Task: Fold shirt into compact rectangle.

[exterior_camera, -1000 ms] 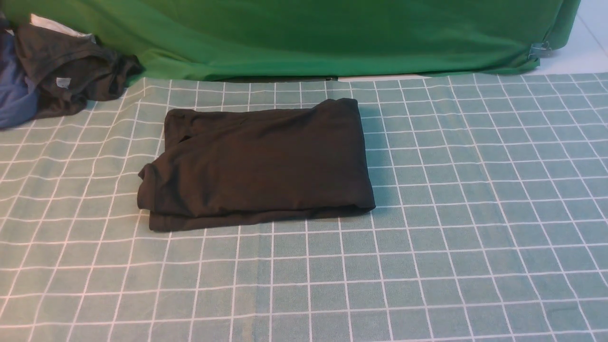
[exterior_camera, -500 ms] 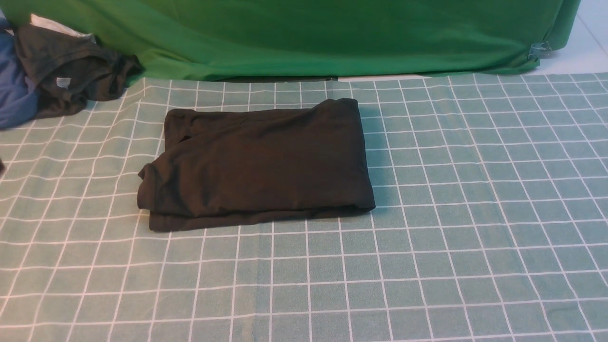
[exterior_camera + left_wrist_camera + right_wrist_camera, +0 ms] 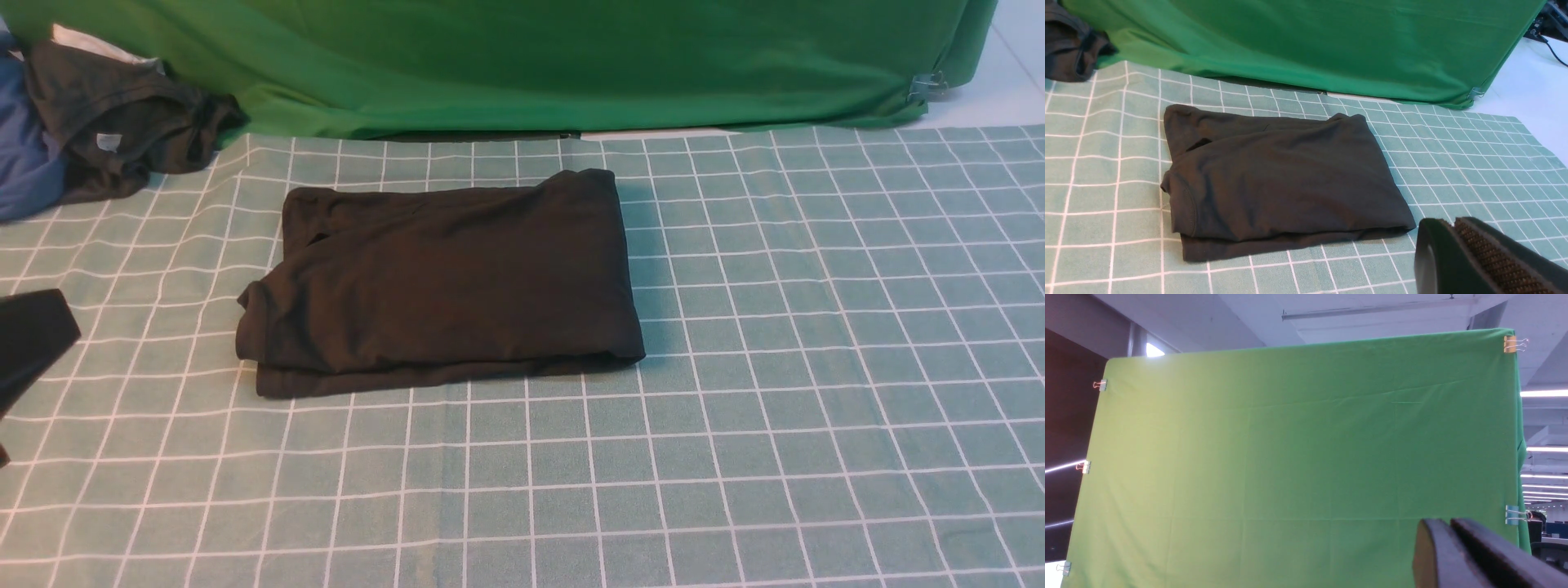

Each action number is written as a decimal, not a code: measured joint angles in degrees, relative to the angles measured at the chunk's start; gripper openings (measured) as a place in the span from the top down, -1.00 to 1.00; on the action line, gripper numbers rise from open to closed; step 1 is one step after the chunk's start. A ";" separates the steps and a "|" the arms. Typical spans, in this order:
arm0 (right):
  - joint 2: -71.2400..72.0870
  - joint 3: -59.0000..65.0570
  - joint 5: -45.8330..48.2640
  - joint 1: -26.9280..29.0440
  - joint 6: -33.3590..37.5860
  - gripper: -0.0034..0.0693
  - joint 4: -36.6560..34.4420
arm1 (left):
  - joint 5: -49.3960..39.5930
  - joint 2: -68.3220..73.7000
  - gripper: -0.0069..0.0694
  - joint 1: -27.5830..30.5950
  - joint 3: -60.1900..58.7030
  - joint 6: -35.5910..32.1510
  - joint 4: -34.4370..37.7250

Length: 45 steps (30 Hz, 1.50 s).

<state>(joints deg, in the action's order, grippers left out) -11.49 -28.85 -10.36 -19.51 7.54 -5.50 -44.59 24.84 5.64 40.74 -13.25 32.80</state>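
- Shirt (image 3: 441, 282) is lying folded near the middle of the counter (image 3: 816, 367), on the green checked cloth, already making a compact, roughly rectangular bundle of stacked layers.
- Edges are not sitting perfectly square: a lower layer is peeking out along the near side, and at the robot's left end a small flap and a rounded lump are showing, so the rectangle is looking slightly ragged there.
- Neither the chest print nor the neck label is showing from any angle, so I am guessing both are tucked inside the folds.
- Left gripper (image 3: 1453, 245) is hanging well above the counter to the left of the shirt, apart from the cloth, with its jaws pressed together and holding nothing; in the front view a dark shape, apparently part of that arm, is showing at the left edge.
- Right gripper (image 3: 1447, 535) is pointing up at the green backdrop (image 3: 1298, 457), well away from the work, its jaws closed or very nearly so and gripping nothing.
- Dark grey garment (image 3: 122, 122) and blue garment (image 3: 28, 163) are lying heaped at the far left corner, well apart from the shirt.
- Folding is looking essentially finished to me; at most a tidying of the left end is remaining.
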 joint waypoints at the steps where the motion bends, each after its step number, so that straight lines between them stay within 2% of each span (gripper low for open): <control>1: 0.00 0.00 0.00 0.00 0.00 0.79 0.00 | 0.06 0.00 0.80 0.00 0.00 0.00 0.00; 12: 0.00 0.00 0.11 0.00 -0.19 0.72 0.01 | 5.43 0.00 0.79 0.00 0.00 -0.31 -1.77; 22: 0.00 0.00 0.11 0.00 -0.23 0.69 0.01 | 5.72 0.00 0.79 0.00 -0.02 -0.36 -4.70; 29: 0.00 0.00 0.11 0.00 -0.23 0.63 0.01 | 6.55 0.00 0.79 -5.00 -0.02 -0.36 -9.81; 34: 0.00 0.00 0.11 0.00 -0.23 0.62 0.01 | 11.46 0.00 0.79 -7.25 -1.06 -0.38 -13.15; 37: 0.00 0.00 0.11 0.00 -0.23 0.60 0.01 | 19.06 -0.77 0.79 -8.15 -4.98 -0.38 -15.33; 40: 0.00 0.00 0.22 0.00 -0.25 0.58 0.01 | 27.62 -4.30 0.79 -8.34 -13.92 0.99 -17.91; 45: 0.00 0.00 0.30 0.00 -0.30 0.56 0.01 | 31.77 -12.89 0.79 -8.45 -27.42 2.04 -21.51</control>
<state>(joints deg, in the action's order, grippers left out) -11.49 -28.85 -10.07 -19.51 7.24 -5.49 -12.81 11.95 -2.81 13.31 -11.21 11.29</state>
